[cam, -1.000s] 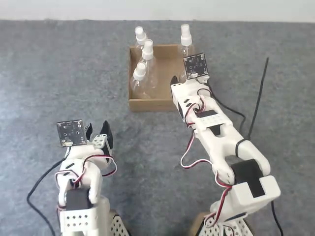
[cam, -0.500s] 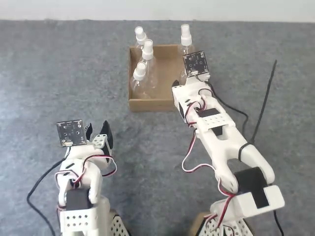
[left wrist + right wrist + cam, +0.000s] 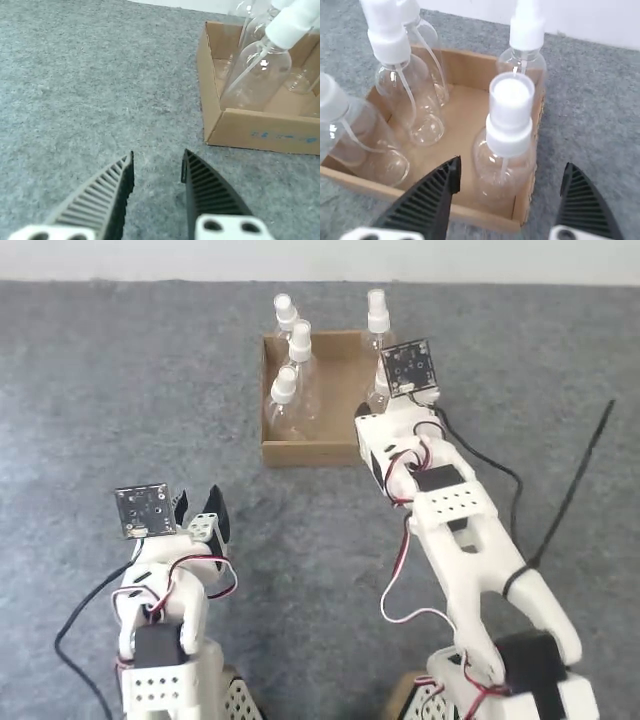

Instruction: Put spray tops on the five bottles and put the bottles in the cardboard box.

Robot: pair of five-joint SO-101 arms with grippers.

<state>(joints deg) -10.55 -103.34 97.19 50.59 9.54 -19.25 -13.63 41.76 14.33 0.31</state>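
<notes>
Grey carpet (image 3: 100,390); right gripper (image 3: 511,170) wide apart near a boxed bottle (image 3: 509,117), left gripper (image 3: 157,162) half-spread, both empty.

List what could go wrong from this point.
1. The right claw is open, with a jaw on either side of the front bottle. Pulling out sideways may catch its spray top and tip it.
2. The neighbouring bottle stands close, so a fall could knock it over.
3. The jaws hang near the front wall of the cardboard box. A low retreat might drag the box.
</notes>
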